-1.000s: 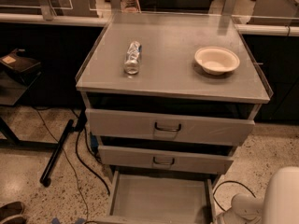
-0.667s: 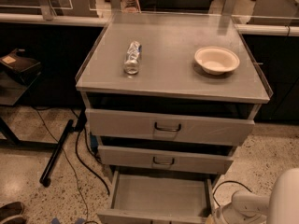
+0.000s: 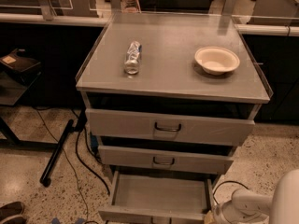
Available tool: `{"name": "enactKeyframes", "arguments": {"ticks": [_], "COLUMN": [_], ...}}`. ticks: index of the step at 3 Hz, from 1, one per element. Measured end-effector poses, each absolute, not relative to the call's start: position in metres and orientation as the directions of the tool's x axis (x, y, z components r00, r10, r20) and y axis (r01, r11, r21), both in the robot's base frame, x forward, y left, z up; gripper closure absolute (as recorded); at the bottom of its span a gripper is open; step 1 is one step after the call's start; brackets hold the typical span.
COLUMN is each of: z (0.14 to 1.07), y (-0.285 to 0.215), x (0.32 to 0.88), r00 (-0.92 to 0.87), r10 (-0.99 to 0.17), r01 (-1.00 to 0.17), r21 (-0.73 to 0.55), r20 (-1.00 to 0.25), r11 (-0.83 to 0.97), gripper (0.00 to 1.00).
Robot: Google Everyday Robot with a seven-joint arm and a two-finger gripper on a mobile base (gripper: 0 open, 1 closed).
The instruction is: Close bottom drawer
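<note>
Standing pulled well out at the foot of the grey metal cabinet [image 3: 173,85], the bottom drawer [image 3: 159,195] is a shallow grey metal tray with a low front panel that meets the lower edge of the view. Its inside shows only bare grey floor and side walls.

Above it, the middle grey drawer [image 3: 126,157], with a small dark loop handle [image 3: 163,161], juts out a little. So does the taller top grey drawer [image 3: 121,124], which has its own dark loop handle [image 3: 167,127]. A dark gap runs above each front, and what lies inside these two drawers cannot be seen.

On the flat grey cabinet top, a clear crinkled plastic bottle [image 3: 132,57] lies on its side towards the left. A round cream bowl [image 3: 217,59] sits upright towards the right, well apart from the bottle. The bowl's hollow shows plain cream.

The robot's white arm [image 3: 252,202] enters from the lower right corner. The gripper [image 3: 216,215] is at its end, low in the view and just beside the right front corner of the bottom drawer. It is closed; whether it is touching the drawer cannot be told.

On the speckled stone floor [image 3: 28,171] to the left of the cabinet lie a black pole [image 3: 58,150] and a thin black cable [image 3: 79,167]. A dark shoe [image 3: 11,211] shows in the lower left corner.
</note>
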State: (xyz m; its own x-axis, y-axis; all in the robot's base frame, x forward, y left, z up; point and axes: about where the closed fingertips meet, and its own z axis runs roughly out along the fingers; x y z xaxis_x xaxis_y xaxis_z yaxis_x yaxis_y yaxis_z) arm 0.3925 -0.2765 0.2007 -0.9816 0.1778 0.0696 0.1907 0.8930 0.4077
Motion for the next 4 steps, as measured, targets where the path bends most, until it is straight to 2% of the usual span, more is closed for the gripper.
{"name": "enactKeyframes", "arguments": {"ticks": [1, 2, 4], "z": [0.193, 0.172, 0.18], "y": [-0.278, -0.29, -0.293], "x": [0.387, 0.387, 0.422], "r00": [-0.979, -0.964, -0.954], "r10": [0.179, 0.23, 0.292], "r01": [0.204, 0.265, 0.292], "r21": [0.403, 0.38, 0.41], "r20": [0.099, 0.137, 0.063], "r11": [0.892, 0.886, 0.864], "gripper": [1.0, 1.0, 1.0]}}
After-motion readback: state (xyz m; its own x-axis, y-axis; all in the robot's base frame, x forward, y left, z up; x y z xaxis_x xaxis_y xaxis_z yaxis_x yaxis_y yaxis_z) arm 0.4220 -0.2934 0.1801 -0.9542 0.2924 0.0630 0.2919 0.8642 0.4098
